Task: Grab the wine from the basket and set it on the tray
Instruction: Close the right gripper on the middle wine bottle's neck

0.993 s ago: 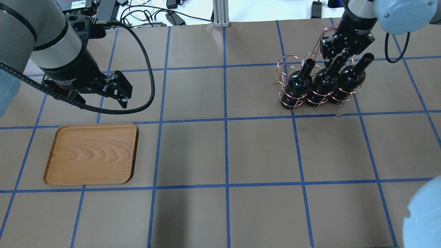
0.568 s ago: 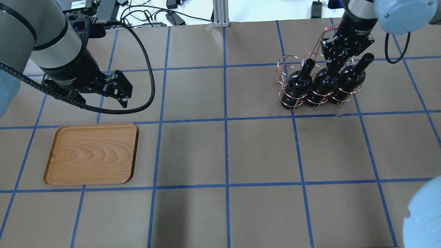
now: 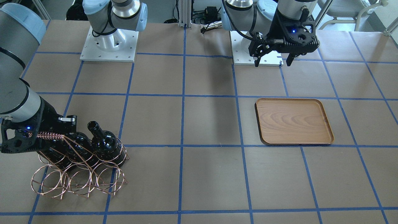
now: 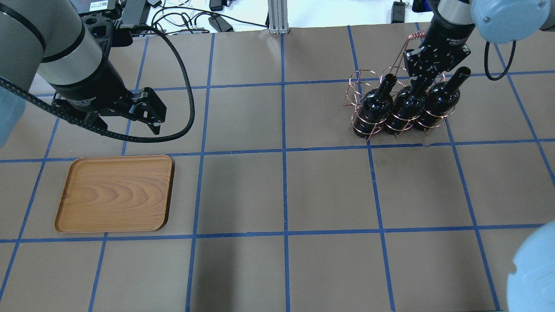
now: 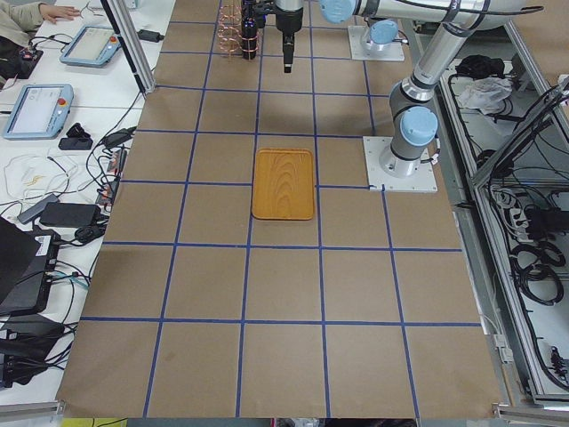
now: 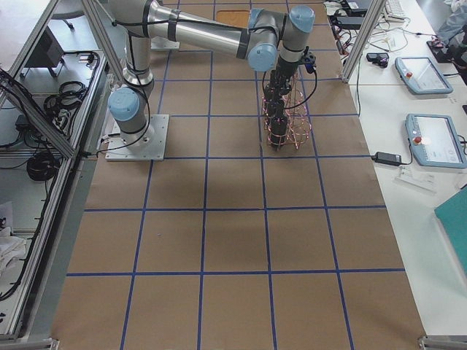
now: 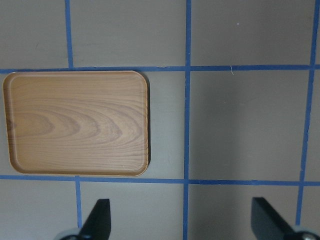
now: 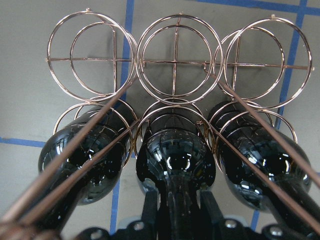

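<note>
A second ago the right claw (image 4: 421,81) stood with its fingers spread above the middle glossy near-black glass wine bottle (image 4: 409,106). It has since narrowed. Its fingers now press the slim neck from both sides, as the right wrist view shows, so it grips this bottle. The bottle itself has not moved. It sits upright, directly beneath the claw, in the middle ring of the copper-pink wire basket (image 8: 176,62). Two like bottles, one (image 4: 373,110) and the other (image 4: 438,102), flank it, just beside the claw's fingers on either side. The basket's empty row of rings lies past the bottles, on the side away from the robot. Its coil-wrapped handle bar (image 3: 49,136) runs close by the claw's body.

The left claw (image 3: 272,60) has hardly shifted. It hangs above the table with its fingers wide apart, holding nothing. The flat rectangular brown wooden tray (image 4: 115,193) lies where it did, near this claw on the operators' side and well apart from the right claw.
</note>
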You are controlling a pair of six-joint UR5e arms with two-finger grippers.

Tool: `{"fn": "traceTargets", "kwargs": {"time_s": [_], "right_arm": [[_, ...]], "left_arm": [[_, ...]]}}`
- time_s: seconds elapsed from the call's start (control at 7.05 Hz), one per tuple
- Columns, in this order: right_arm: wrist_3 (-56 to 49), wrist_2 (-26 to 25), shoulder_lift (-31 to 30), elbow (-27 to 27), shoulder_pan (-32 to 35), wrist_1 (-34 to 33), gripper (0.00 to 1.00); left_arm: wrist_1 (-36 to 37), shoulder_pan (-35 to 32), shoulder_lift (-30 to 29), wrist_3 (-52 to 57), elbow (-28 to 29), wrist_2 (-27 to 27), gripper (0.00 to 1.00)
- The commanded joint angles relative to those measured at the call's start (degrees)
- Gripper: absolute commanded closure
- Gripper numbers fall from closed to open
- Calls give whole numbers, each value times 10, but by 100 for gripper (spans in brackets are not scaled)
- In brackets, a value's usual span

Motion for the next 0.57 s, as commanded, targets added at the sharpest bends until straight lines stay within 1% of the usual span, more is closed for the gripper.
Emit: {"fn": "traceTargets", "kwargs": {"time_s": [0.0,0.14,0.28,0.43], "right_arm": [[-1,-1,-5,-2,2,3,73],[0,0,-9,-15,5,12,73],[2,2,-17,-38,6,42,73],[2,-1,-31,-68,6,98,73]], "left_arm": [[-1,0,0,0,-1,0,0],[0,0,0,0,-1,0,0],[0,0,-1,0,-1,0,0],[0,-1,-1,0,-1,0,0]]}}
